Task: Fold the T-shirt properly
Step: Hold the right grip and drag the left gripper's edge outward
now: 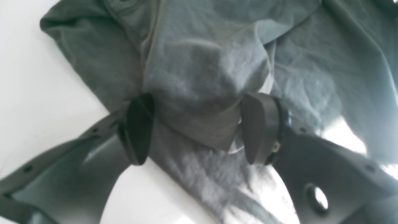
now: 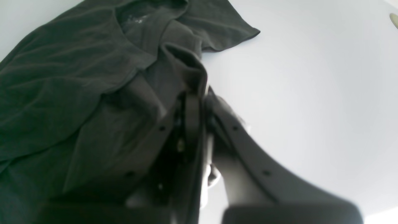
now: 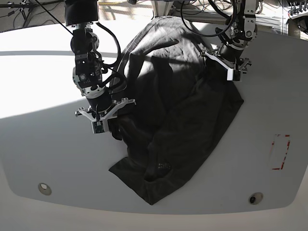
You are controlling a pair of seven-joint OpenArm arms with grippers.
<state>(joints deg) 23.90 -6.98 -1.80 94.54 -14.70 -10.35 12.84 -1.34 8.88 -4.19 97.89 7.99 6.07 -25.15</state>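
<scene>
White table (image 3: 43,159) under a crumpled dark T-shirt (image 3: 178,125), spread across the middle. Right gripper (image 2: 199,93) clamped tight on a raised fold at the shirt's edge. Left gripper (image 1: 196,130) spread wide, straddling a fold without pinching it.

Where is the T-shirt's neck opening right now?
In the base view, the neck opening lies at the T-shirt's near end, close to the table's front edge, below the right gripper.
</scene>
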